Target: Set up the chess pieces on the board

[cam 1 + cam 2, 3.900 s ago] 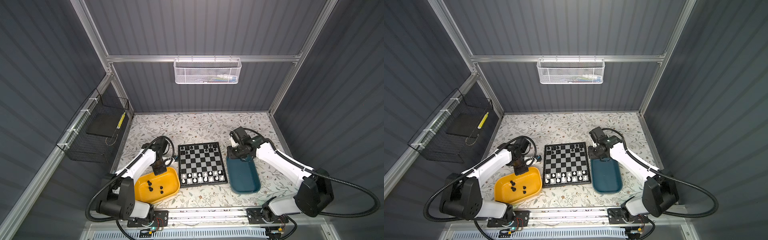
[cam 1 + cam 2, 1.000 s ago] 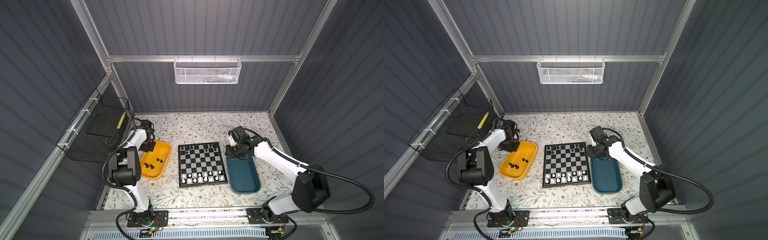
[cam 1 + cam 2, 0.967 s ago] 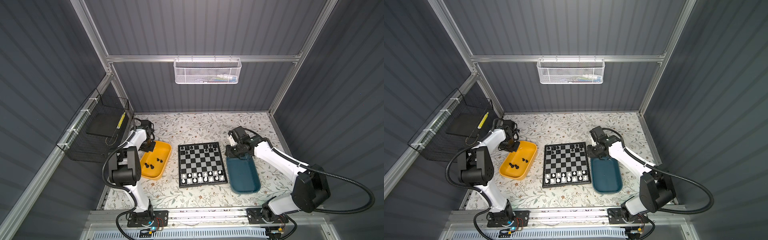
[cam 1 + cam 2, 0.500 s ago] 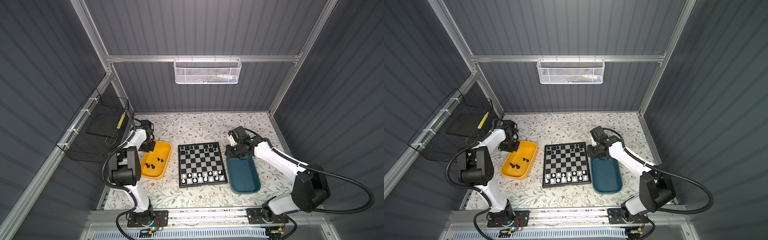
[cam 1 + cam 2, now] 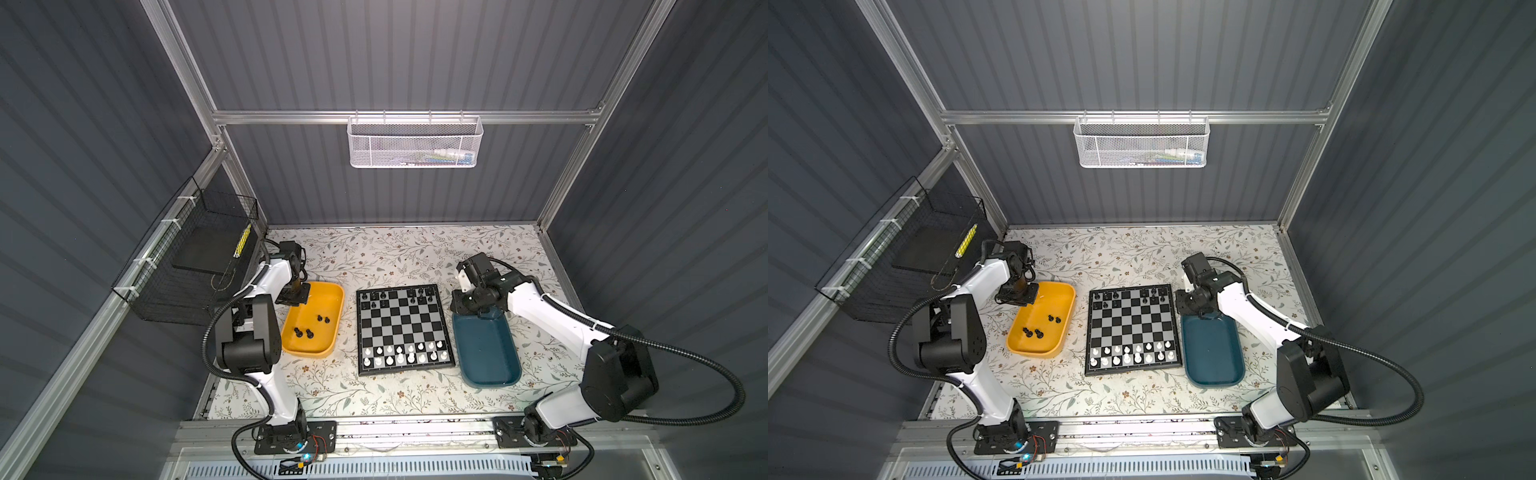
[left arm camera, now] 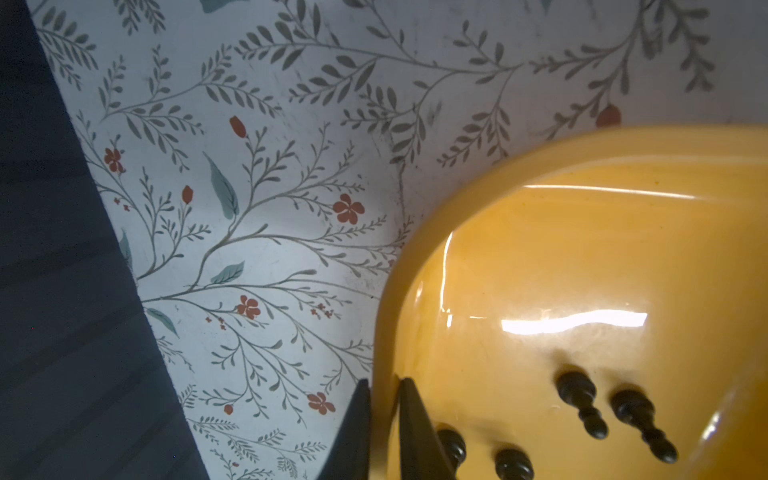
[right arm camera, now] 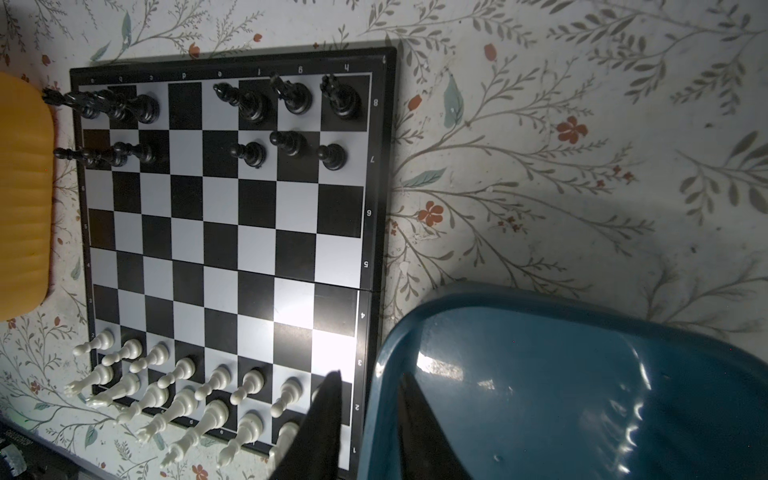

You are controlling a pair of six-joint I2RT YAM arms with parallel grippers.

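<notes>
The board (image 5: 401,328) (image 5: 1131,328) (image 7: 249,232) lies mid-table. Black chess pieces (image 5: 374,296) fill part of its far rows and white ones (image 5: 405,353) (image 7: 174,386) its near rows. Several black pieces (image 5: 309,326) (image 6: 577,395) lie loose in the yellow tray (image 5: 307,354) (image 6: 415,249) left of the board. My left gripper (image 5: 293,296) (image 5: 1017,297) (image 6: 384,380) is on that tray's left rim, one finger inside and one outside. My right gripper (image 5: 471,309) (image 5: 1196,311) (image 7: 370,374) is over the left rim of the teal tray (image 5: 490,357) (image 7: 582,395), part open; no pieces show in the tray.
A black wire basket (image 5: 191,257) hangs on the left wall just beside the left arm. High on the back wall hangs a white mesh basket (image 5: 415,141). Floral table cover shows behind the board and along the front. The teal tray touches the board's right edge.
Since about four seconds ago the left arm has drawn the yellow tray back from the front edge and turned it. Over the last second nothing visibly moves. The right arm stays put.
</notes>
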